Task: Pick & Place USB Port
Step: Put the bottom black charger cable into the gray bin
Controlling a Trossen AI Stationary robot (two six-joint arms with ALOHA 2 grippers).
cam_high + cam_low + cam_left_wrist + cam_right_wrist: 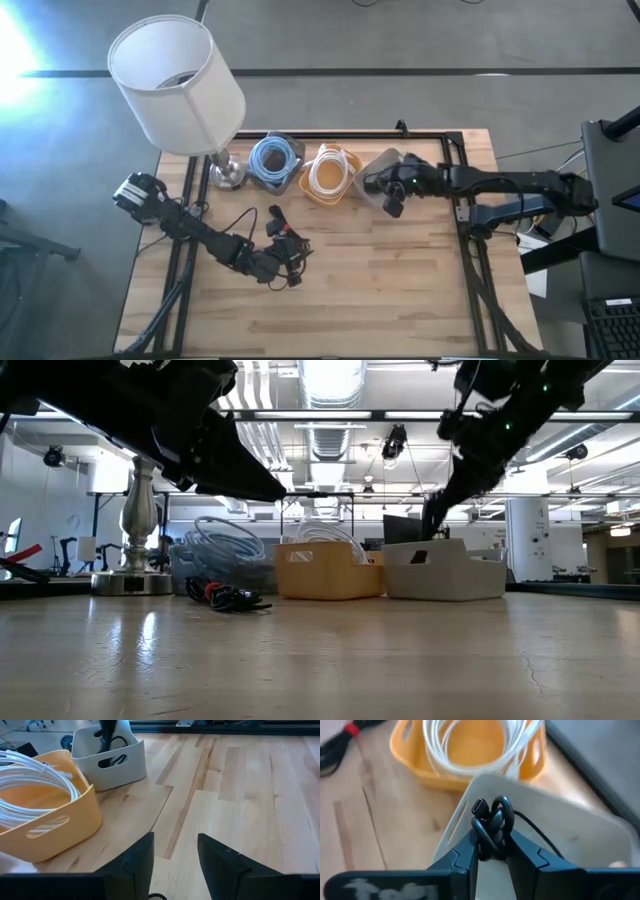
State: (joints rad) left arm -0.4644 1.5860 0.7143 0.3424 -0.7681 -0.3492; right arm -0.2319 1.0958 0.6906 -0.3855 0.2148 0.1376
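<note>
My right gripper [492, 852] is shut on a bunched black USB cable [495, 827], whose plug [480, 806] sticks out past the fingertips. It hangs over the near rim of the grey bin [560, 845], the rightmost of three bins [385, 172]. My left gripper [175, 850] stands open above the bare wood with nothing between its fingers, close to a black cable bundle with a red tie [280, 235] that lies on the table [225, 597]. My right gripper pinches the cable's looped bunch [492, 845] between its two fingers, just behind the plug. The fingers slant down from above, from the table's right side. The bunch is lifted clear, and a strand [540, 832] trails off over the inside of the grey bin.
A yellow bin with white cable [330, 172] sits next to the grey bin, then a dark bin with blue cable [273, 160]. A white-shaded lamp [175, 80] stands at the far left. Open wood lies toward the near edge [380, 290].
</note>
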